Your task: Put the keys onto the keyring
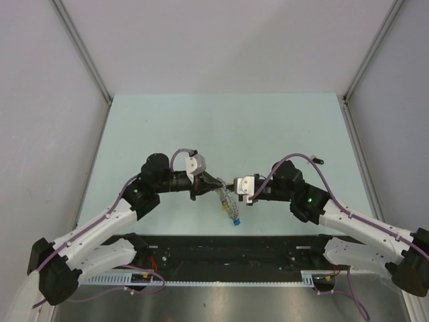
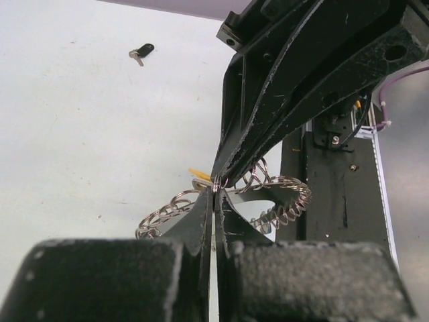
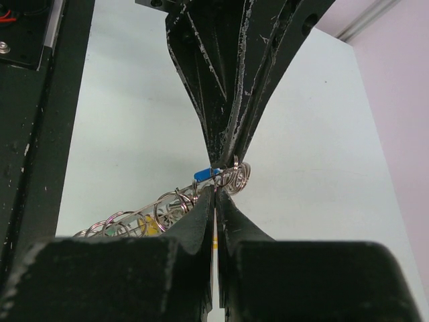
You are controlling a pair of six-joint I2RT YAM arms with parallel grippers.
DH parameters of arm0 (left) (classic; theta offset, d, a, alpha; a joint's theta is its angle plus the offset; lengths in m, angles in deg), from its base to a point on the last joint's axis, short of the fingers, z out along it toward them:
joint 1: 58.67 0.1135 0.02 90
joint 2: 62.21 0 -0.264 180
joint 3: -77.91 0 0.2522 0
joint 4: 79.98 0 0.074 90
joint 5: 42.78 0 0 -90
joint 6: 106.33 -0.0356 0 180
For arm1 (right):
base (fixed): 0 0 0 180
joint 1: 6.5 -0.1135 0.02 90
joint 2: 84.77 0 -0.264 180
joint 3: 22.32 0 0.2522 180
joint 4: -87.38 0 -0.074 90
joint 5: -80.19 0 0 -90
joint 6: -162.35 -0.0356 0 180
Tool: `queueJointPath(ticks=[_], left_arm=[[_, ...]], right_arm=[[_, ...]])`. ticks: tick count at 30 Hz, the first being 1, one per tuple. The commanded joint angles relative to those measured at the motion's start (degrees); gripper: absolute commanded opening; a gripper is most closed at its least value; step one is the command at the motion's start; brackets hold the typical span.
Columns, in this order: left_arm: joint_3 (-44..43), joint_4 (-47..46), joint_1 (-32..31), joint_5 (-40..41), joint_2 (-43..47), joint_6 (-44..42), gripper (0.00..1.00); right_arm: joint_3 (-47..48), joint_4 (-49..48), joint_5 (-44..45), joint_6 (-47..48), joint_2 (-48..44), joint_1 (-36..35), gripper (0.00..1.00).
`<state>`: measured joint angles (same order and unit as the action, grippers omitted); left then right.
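Nearest the arm bases, a blue key (image 1: 236, 221) hangs from the keyring (image 1: 228, 200). The left gripper (image 1: 216, 184) and right gripper (image 1: 232, 184), both fully closed, meet tip to tip, each pinching the keyring's coil. Beyond, at right, a black key (image 1: 317, 161) lies loose on the table (image 1: 167, 127).

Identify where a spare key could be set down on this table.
Crowded: the centre, where the left gripper and right gripper pinch the keyring. Free: the far half of the table beyond them, apart from a black key near the right edge.
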<state>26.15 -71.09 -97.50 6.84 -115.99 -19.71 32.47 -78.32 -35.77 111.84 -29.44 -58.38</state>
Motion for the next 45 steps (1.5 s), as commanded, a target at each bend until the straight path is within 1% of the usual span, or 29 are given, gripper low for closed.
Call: queueJointPath(ticks=[1,4,5,6,7,9,10,14,15,16,22,24,27,32,36,41,45], left_arm=[[0.4,-4.2,0.4,1.9,2.0,1.0,0.11],[-0.2,1.6,0.4,2.3,2.6,-2.0,0.27],[-0.5,3.1,0.4,2.4,2.7,-2.9,0.30],[-0.8,6.5,0.5,2.4,2.7,-3.8,0.32],[-1.8,7.9,0.5,2.3,2.7,-5.7,0.36],[-3.0,11.2,0.6,1.5,1.8,-7.4,0.39],[-4.4,12.4,0.6,0.8,0.7,-9.6,0.43],[-9.4,19.7,0.5,-2.3,-3.8,-16.6,0.48],[-10.2,22.2,0.5,-2.6,-4.7,-17.9,0.49],[-12.1,23.1,0.5,-2.9,-6.3,-20.3,0.49],[-17.4,29.7,0.4,-5.7,-11.3,-27.5,0.50],[-18.4,32.3,0.2,-6.8,-12.6,-29.0,0.49],[-19.7,34.2,-0.4,-7.7,-14.5,-30.9,0.43],[-20.2,34.0,-1.7,-9.1,-16.4,-31.1,0.40],[-20.5,33.1,-2.2,-9.9,-17.1,-30.8,0.36],[-20.4,32.0,-2.9,-11.3,-17.9,-30.2,0.34],[-20.4,31.7,-3.4,-11.4,-18.3,-29.8,0.30]], right_arm=[[1.0,-2.7,-1.6,-0.6,-0.4,0.0,0.00],[1.2,-2.4,-1.7,0.1,-0.7,-0.1,0.00],[1.1,-2.3,-1.8,0.3,-0.8,-0.1,0.00],[1.2,-2.1,-2.1,0.5,-0.9,-0.1,0.00],[1.2,-2.0,-2.3,0.9,-0.8,-0.2,0.00],[1.5,-1.6,-2.4,1.0,-0.8,-0.2,0.00],[1.6,-1.4,-2.5,1.3,-0.7,-0.2,0.00],[1.9,-0.8,-2.5,1.7,-0.7,-0.3,0.00],[2.0,-0.7,-2.6,1.8,-0.7,-0.3,0.00],[2.2,-0.7,-2.6,2.0,-0.5,-0.4,0.00],[2.5,1.2,-2.7,2.1,-0.4,-0.6,0.00],[2.5,1.2,-2.7,2.2,-0.4,-0.6,0.00],[2.5,1.3,-2.7,2.1,-0.5,-0.7,0.00],[2.5,1.1,-2.7,2.2,-0.4,-0.9,0.00],[2.6,1.2,-2.7,2.1,-0.3,-0.9,0.00],[2.6,1.1,-2.7,2.1,-0.1,-1.0,0.00],[2.7,1.0,-2.8,2.1,0.0,-1.1,0.00]])
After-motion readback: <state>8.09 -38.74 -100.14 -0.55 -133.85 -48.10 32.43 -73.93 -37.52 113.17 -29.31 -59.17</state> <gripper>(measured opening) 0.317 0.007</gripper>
